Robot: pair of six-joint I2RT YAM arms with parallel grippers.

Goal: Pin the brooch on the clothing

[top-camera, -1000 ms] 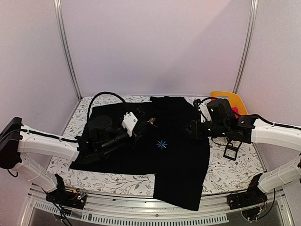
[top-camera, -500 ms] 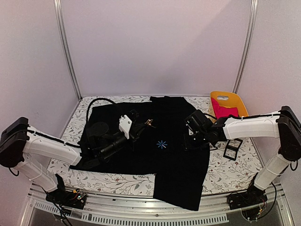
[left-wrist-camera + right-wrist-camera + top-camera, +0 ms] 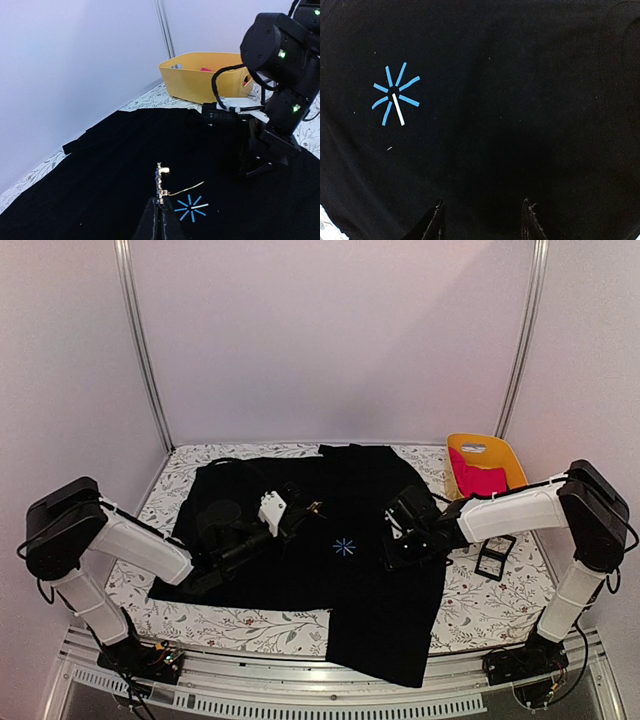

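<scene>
1. The brooch [image 3: 161, 181] stands upright, clamped by its lower end between the closed tips of the left end effector [image 3: 158, 212]. It sits over the chest of the clothing [image 3: 300, 570], just beside the blue asterisk print [image 3: 190, 207]. Its pin wire hangs open, pointing toward the right arm, and appears free of the cloth.

2. The right end effector [image 3: 482, 220] is low over the shirt on the far side of the print. Its fingers are parted to a moderate gap with nothing between them. I cannot tell whether they touch the fabric.

3. I judge the step in hand to be piercing.
   - I use the right end effector to press or pinch the cloth near the print so it stays taut.
   - I tilt the left wrist until the pin tip lies shallow to the fabric.
   - I advance slowly along the wire's own line, so that the tip enters and leaves the top layer only.

4. Cautions:
   - The wire looks thin and may bend under side load.
   - The brooch may rotate in the grip, so I hold firm clamping force.
   - A steep entry could catch both layers of the shirt, or the desk [image 3: 480, 612] beneath.
</scene>
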